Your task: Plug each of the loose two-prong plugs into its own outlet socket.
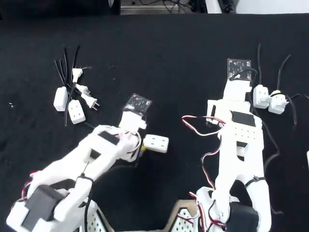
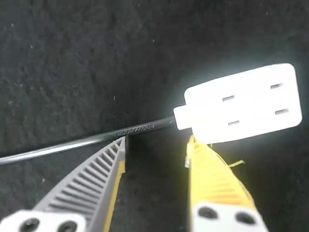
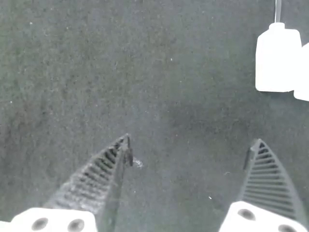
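A white outlet block (image 2: 241,104) with two socket pairs lies on the black cloth, its black cable (image 2: 87,142) running off sideways. My left gripper (image 2: 157,142) is open, both fingertips on the near side of the cable, one by the cable and the other at the block's near corner; in the high view that outlet block (image 1: 156,143) sits mid-table beside the left arm's tip. Loose two-prong plugs (image 1: 83,89) with black cords lie at the far left beside two more white outlet blocks (image 1: 76,111). My right gripper (image 3: 192,140) stands wide open over bare cloth, with a white outlet block (image 3: 277,58) ahead of it.
At the far right, a white outlet block (image 1: 260,95) touches another white piece (image 1: 276,102), with black cords trailing away. The right arm (image 1: 239,145) stretches up the right side. Bare black cloth (image 1: 183,63) covers the middle and back.
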